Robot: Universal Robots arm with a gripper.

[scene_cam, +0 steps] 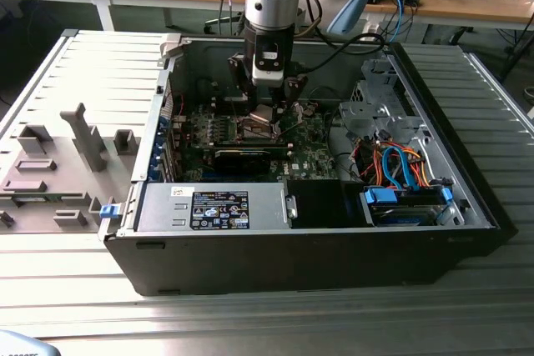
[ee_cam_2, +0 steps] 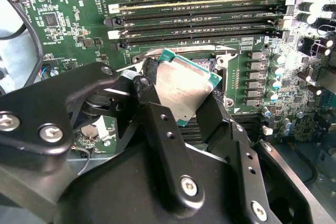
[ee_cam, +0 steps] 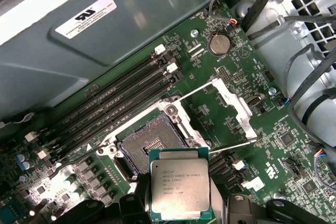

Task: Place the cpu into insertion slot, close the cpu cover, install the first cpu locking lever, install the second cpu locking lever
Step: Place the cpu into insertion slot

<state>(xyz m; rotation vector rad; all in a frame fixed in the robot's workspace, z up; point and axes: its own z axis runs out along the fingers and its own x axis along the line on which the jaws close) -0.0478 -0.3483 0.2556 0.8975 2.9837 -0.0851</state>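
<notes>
My gripper (ee_cam_2: 182, 109) is shut on the cpu (ee_cam_2: 181, 88), a flat square chip with a dull silver top and a green edge. Its black fingers (ee_cam_2: 152, 111) clamp two opposite sides. In the first wrist view the cpu (ee_cam: 180, 187) hangs tilted just beside the insertion slot (ee_cam: 149, 145), whose dark centre lies bare inside its silver rim. The cpu cover (ee_cam: 236, 106) is swung open and stands away from the slot, with thin wire levers along its sides. In the exterior view the gripper (scene_cam: 265, 104) is low inside the computer case, over the green board.
Long memory slots (ee_cam: 121, 103) run beside the socket. A long black card (scene_cam: 244, 156) and a silver box with a black label sit toward the case's front. Blue and orange cables (scene_cam: 400, 164) fill the exterior view's right. A grey fixture (scene_cam: 75, 156) lies outside the case.
</notes>
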